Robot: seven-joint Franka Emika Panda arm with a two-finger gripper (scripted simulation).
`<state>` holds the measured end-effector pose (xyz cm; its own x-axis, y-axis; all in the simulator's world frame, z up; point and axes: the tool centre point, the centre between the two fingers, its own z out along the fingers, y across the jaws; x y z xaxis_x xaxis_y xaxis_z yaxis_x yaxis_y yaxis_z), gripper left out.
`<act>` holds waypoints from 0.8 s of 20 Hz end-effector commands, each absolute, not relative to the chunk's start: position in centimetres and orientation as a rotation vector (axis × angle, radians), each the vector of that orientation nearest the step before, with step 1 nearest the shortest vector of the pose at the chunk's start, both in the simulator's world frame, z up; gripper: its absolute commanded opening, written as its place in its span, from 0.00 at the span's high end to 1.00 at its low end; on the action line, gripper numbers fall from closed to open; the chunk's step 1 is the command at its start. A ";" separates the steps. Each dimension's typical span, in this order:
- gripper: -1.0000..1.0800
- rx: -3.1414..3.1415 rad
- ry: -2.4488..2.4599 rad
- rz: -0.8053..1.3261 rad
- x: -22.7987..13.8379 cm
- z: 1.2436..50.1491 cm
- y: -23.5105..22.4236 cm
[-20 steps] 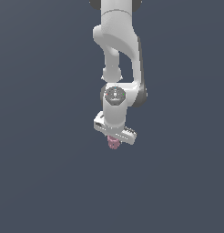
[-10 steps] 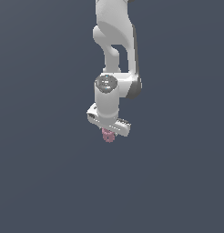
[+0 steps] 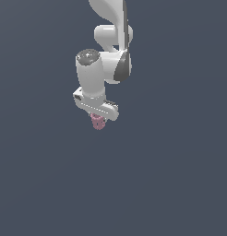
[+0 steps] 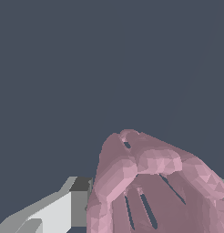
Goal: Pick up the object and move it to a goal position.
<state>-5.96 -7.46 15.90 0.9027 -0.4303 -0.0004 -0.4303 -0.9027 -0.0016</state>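
Pink object (image 3: 98, 122) gripped between the jaws — airborne

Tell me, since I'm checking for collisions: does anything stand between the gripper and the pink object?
Nothing visible does. The pink object already sits between the fingers of the gripper, which is closed on it, and it takes up the lower middle and right of the wrist view. Around it both views show only plain dark background; no goal marker is visible.

Pink ridged object (image 3: 98, 122), white and grey claw (image 3: 97, 116), slate-blue backdrop
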 end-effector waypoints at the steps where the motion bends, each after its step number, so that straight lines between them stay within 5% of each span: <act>1: 1.00 -3.062 0.692 0.000 -7.3 17.4 -8.9; 16: 1.00 -3.063 0.692 0.000 -10.8 22.2 -13.4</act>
